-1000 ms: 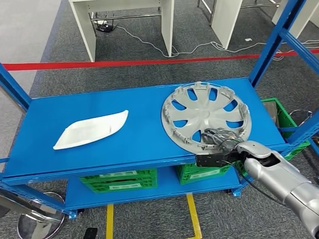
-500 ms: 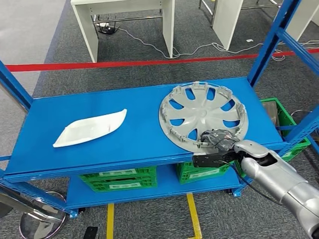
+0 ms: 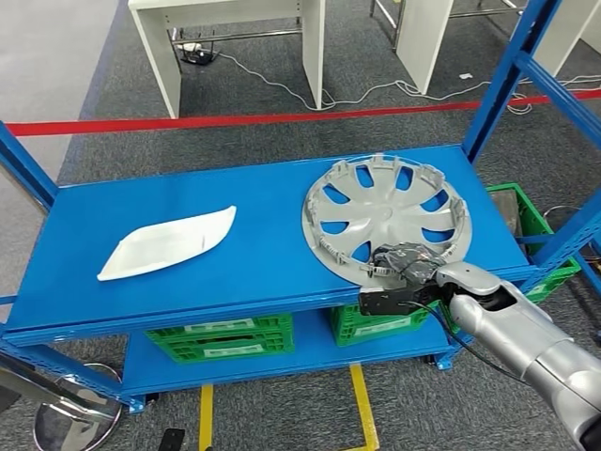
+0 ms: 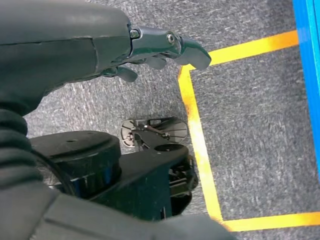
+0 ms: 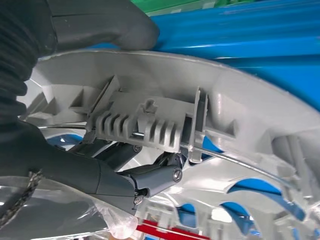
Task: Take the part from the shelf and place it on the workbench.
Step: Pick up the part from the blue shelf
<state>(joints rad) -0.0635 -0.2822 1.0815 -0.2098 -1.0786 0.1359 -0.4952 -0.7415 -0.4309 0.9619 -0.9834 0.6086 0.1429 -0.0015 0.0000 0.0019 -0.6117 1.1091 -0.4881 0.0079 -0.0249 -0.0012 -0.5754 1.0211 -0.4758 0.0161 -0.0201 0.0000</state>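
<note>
Now my right hand [image 3: 404,268] holds the wheel cover [image 3: 386,211] just by its near rim on the shelf [image 3: 269,258].

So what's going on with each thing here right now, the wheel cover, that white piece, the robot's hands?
Wheel cover: on the top shelf, inner side up, near rim gripped by the right hand.
White part: lying flat on the shelf, untouched.
Right hand: fingers over the rim, thumb beneath it.
Left hand: hanging over the floor, holding nothing, fingers apart.
Green crates: on the lower shelf.
</note>
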